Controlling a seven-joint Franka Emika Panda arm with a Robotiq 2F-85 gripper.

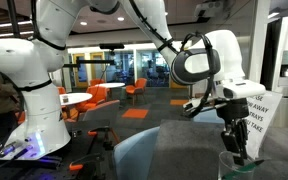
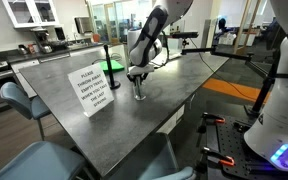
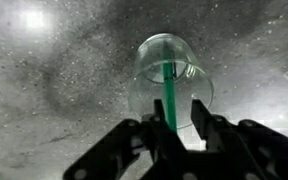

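Note:
A clear glass [image 3: 170, 62] stands upright on the speckled grey table [image 3: 54, 90], with a thin green stick [image 3: 168, 85] standing in it. My gripper [image 3: 177, 103] hangs just above the glass. The upper end of the stick rises between the fingers and lies close against the left finger [image 3: 156, 108]. A gap wider than the stick shows between the jaws, so they are open and nothing is clamped. In both exterior views the gripper [image 2: 138, 77] [image 1: 229, 135] points straight down over the glass [image 2: 139, 93] [image 1: 232, 166], near the table's edge.
A white printed sign [image 2: 92, 88] [image 1: 250, 118] stands on the table right beside the glass. A black stand [image 2: 108, 62] sits further back. A blue chair [image 2: 19, 100] is at the table's side. The white base of my own arm [image 1: 29, 90] stands nearby.

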